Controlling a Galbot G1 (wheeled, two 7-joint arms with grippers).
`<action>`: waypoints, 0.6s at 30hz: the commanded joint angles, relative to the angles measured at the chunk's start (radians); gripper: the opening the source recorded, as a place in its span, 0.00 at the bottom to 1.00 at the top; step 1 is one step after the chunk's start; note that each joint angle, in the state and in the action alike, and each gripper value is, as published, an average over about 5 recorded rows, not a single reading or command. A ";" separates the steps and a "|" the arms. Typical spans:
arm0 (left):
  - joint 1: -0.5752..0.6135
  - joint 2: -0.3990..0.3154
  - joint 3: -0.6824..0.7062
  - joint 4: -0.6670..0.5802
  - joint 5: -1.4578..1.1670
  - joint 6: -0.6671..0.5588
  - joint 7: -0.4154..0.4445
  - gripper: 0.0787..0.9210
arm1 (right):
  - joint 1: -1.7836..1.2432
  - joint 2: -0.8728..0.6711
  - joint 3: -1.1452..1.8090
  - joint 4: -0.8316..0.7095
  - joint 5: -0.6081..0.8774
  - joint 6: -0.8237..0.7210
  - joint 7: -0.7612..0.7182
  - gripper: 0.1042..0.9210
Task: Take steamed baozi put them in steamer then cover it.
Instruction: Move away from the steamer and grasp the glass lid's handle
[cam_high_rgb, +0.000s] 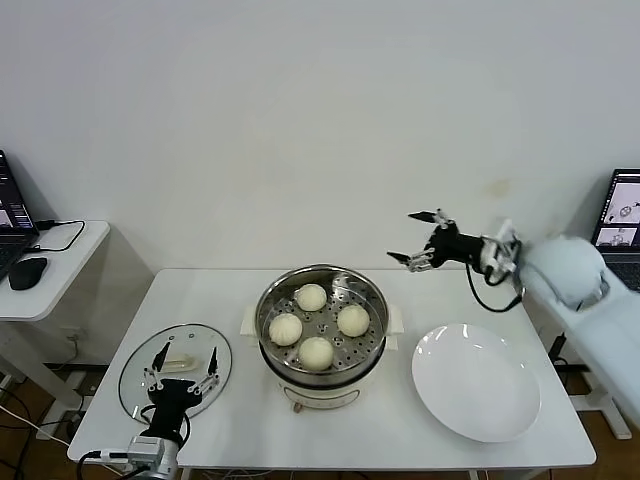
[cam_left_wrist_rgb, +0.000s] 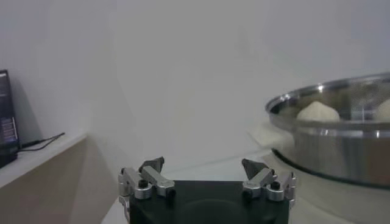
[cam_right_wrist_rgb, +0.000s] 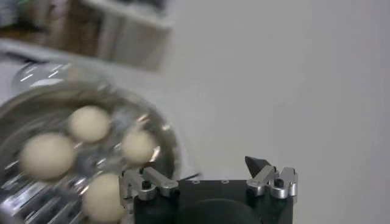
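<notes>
Glass cover (cam_high_rgb: 176, 366), rimmed in metal, lies flat at our left on the worktop (cam_high_rgb: 400, 300); its cream handle's long axis runs across. Four smooth cream buns (cam_high_rgb: 312, 297) sit in the open, shiny steamer (cam_high_rgb: 322, 325) at centre. Our left hand (cam_high_rgb: 183, 364) hovers released over the cover, partly hiding it; our right hand (cam_high_rgb: 423, 240), released, hangs above the far edge beyond a white plate (cam_high_rgb: 476, 382).

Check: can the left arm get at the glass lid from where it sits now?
Probably yes. The left gripper hangs open right over the cover, which lies flat on the table beside the steamer, handle up. Nothing lies between them, and the right gripper is far off above the table's back edge.
</notes>
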 joint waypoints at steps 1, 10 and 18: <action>-0.004 0.027 -0.014 0.002 -0.037 -0.025 -0.037 0.88 | -0.780 0.336 0.659 0.126 0.017 0.263 0.363 0.88; -0.044 0.049 -0.024 0.020 0.067 -0.032 -0.016 0.88 | -0.891 0.552 0.675 0.134 0.041 0.304 0.378 0.88; -0.072 0.059 -0.037 0.075 0.554 -0.084 -0.033 0.88 | -0.936 0.589 0.670 0.127 0.023 0.289 0.376 0.88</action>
